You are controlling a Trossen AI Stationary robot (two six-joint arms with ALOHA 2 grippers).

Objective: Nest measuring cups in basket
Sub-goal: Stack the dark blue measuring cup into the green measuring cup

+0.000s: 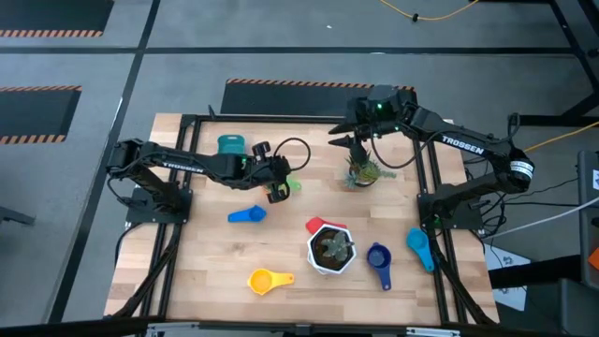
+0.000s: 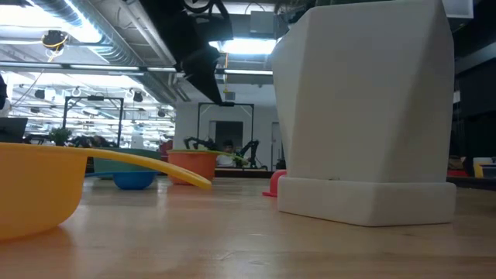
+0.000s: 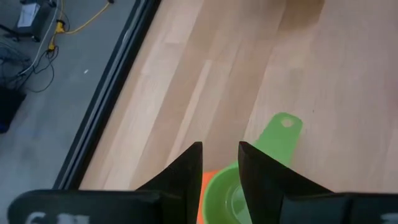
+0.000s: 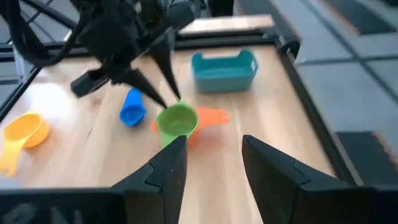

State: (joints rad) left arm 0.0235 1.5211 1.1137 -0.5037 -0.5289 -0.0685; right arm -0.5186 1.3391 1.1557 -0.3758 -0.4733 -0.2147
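Note:
The green cup (image 4: 177, 119) sits nested in the orange cup (image 4: 211, 116) on the table, near the teal basket (image 1: 231, 145). My left gripper (image 1: 278, 187) hangs well above the green cup, slanting down, its fingers a small gap apart. I see no contact. In the left wrist view the green cup (image 3: 273, 140) lies under the fingers. My right gripper (image 1: 359, 142) moves over the far side of the table, right of centre, slightly open and empty. A blue cup (image 1: 246, 215), a yellow cup (image 1: 269, 279), a red cup (image 1: 318, 226), a dark blue cup (image 1: 379, 257) and a light blue cup (image 1: 420, 248) lie loose on the table.
The white hexagonal plant pot (image 1: 330, 248) stands at the near middle, right against the red cup. A small green plant (image 1: 362, 173) stands below my right gripper. Bare wood lies at the near left around the yellow cup.

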